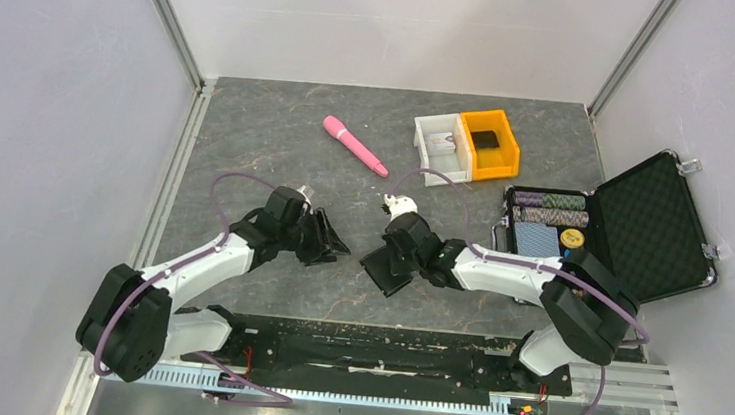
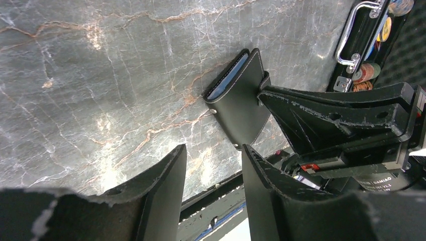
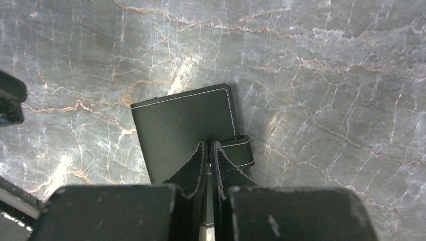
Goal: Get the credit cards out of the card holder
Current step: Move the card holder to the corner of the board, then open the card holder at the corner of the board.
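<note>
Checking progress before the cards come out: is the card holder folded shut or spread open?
Folded shut: the card holder shows its stitched black outer cover, tab wrapped over the edge, right gripper pinching it.

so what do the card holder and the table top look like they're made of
The card holder: black leather or imitation, matte fine grain, pale edge stitching. The table top: glossy grey marble look with rust and white veins; real stone or printed laminate, cannot tell.

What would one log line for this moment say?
right gripper: shut on card holder | card holder: folded closed | left gripper: open, empty
</note>
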